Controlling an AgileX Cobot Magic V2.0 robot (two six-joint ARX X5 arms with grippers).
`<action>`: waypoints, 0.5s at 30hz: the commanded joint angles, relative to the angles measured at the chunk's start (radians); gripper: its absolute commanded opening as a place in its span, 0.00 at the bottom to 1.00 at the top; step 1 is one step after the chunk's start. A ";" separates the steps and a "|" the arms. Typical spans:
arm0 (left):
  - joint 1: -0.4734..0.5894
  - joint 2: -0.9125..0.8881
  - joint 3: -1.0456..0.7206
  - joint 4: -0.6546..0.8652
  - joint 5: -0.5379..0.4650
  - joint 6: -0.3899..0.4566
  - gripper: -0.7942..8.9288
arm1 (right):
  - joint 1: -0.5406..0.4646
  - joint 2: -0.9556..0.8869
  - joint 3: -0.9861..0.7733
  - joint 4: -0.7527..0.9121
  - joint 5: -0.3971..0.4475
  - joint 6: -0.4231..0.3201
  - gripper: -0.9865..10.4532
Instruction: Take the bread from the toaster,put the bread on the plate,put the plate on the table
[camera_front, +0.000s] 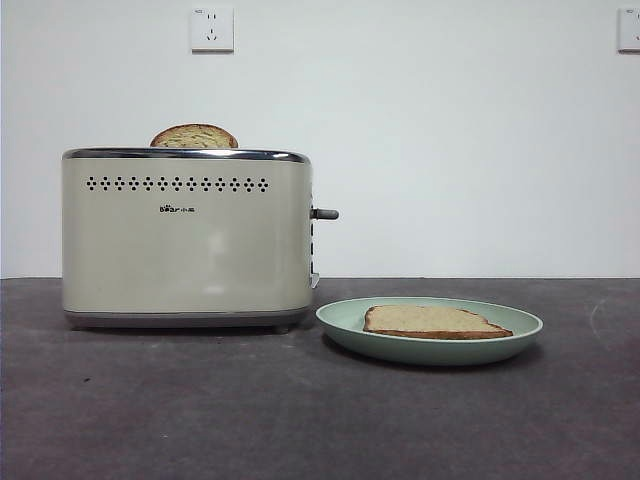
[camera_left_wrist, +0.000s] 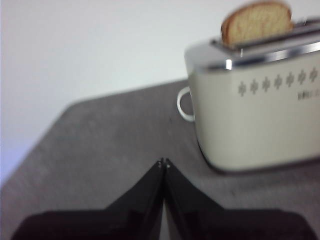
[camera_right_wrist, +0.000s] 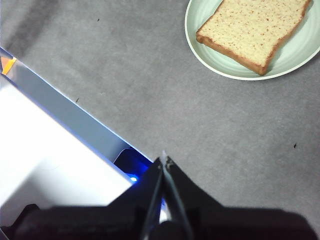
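Observation:
The bread (camera_front: 434, 321) lies flat on the mint-green plate (camera_front: 345, 316), which rests on the table (camera_front: 300, 410) to the right of the cream toaster (camera_front: 187, 240). The bread (camera_right_wrist: 255, 31) and plate (camera_right_wrist: 200, 47) also show in the right wrist view. A darker speckled slice (camera_front: 194, 137) sticks up from the toaster slot; it also shows in the left wrist view (camera_left_wrist: 257, 21) above the toaster (camera_left_wrist: 260, 115). My left gripper (camera_left_wrist: 164, 163) is shut and empty over the table, short of the toaster. My right gripper (camera_right_wrist: 164, 160) is shut and empty, well away from the plate. Neither arm shows in the front view.
A white wall with two sockets (camera_front: 212, 28) stands behind the table. The table's edge with a white and blue-lit surface (camera_right_wrist: 60, 150) beyond it lies close to my right gripper. The toaster's grey lever (camera_front: 324, 214) points toward the plate.

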 joint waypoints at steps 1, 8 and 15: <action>0.003 -0.033 -0.059 0.011 0.006 -0.053 0.08 | 0.001 -0.001 -0.002 0.004 0.000 0.005 0.09; 0.003 -0.122 -0.116 -0.068 0.009 -0.109 0.08 | 0.001 -0.001 -0.002 0.004 0.000 0.005 0.09; 0.003 -0.146 -0.116 -0.098 0.011 -0.161 0.08 | 0.001 -0.002 -0.002 0.004 -0.002 0.005 0.09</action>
